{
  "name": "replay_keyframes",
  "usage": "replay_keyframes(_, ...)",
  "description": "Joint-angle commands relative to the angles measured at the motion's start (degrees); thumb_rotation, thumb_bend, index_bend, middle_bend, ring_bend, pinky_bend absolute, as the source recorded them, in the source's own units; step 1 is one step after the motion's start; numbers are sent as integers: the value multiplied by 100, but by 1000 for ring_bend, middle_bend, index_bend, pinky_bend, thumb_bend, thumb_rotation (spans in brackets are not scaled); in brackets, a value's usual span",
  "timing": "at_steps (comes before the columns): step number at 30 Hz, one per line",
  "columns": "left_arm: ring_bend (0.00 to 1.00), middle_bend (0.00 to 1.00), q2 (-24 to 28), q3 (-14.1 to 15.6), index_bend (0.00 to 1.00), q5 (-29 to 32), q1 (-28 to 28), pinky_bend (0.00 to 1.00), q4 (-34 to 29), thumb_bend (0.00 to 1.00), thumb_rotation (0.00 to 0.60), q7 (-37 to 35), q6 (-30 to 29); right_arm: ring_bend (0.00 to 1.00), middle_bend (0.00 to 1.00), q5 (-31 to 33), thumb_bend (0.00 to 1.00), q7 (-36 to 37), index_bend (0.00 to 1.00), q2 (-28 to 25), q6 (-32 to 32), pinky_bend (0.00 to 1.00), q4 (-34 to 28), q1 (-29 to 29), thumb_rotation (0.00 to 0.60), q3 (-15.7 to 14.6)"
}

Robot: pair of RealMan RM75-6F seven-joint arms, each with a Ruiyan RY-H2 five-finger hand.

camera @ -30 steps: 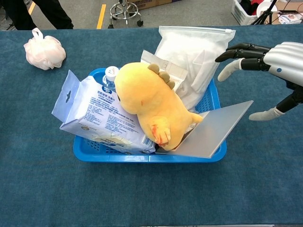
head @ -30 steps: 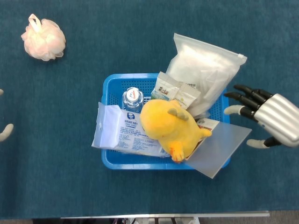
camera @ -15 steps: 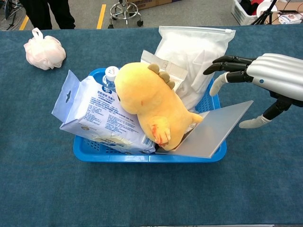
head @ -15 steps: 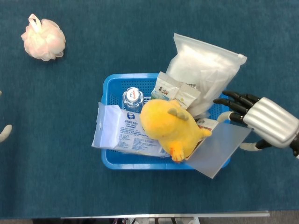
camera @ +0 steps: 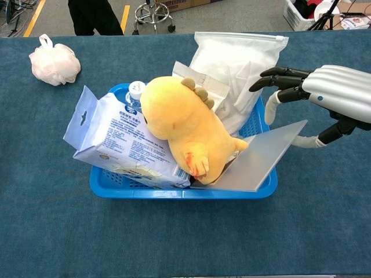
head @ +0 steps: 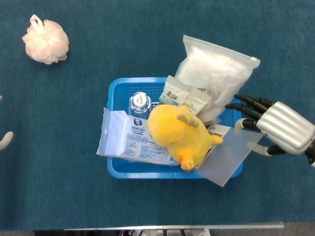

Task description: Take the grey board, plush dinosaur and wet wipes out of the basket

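R hand (head: 275,129): ribbed silver back, black fingers, white tips.

place: lab/workshop | cues: yellow floor tape (camera: 125,17); rolling stool base (camera: 152,14); storage bin (camera: 301,11)

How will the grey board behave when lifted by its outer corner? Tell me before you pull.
The grey board looks thin, flat and unbent, so probably stiff. Its smooth face may slip between the fingers of the right robot hand. The plush dinosaur leans on its inner end, so it will likely drag or tip.
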State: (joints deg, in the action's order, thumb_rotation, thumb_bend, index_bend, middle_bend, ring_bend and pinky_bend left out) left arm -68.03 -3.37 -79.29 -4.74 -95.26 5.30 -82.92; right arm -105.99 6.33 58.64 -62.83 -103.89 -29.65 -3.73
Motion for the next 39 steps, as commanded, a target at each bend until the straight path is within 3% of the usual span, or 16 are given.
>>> replay_keyframes(1,150,242,0,0,242,0,1,390,3,186,600,-4,1,30,172,11,300,2,485,15,8,246,16,-11,600,-13)
replay_keyframes(16,150,242,-5,8,242,-6,14,390,22,187,600,-38,5,40,194,71,446,-35,663,94,-128,246,77,-4,600,-44)
replay_keyframes(32,150,242,-37,-8,242,-13,-4,390,52,187,600,-54,22,67,246,202,486,495,831,-23,-471,246,-25,-35,600,106)
replay_keyframes(39,150,242,-29,-25,242,-26,-20,390,18,187,600,-26,15,69,251,301,486,791,848,-206,-561,246,-120,-88,600,218)
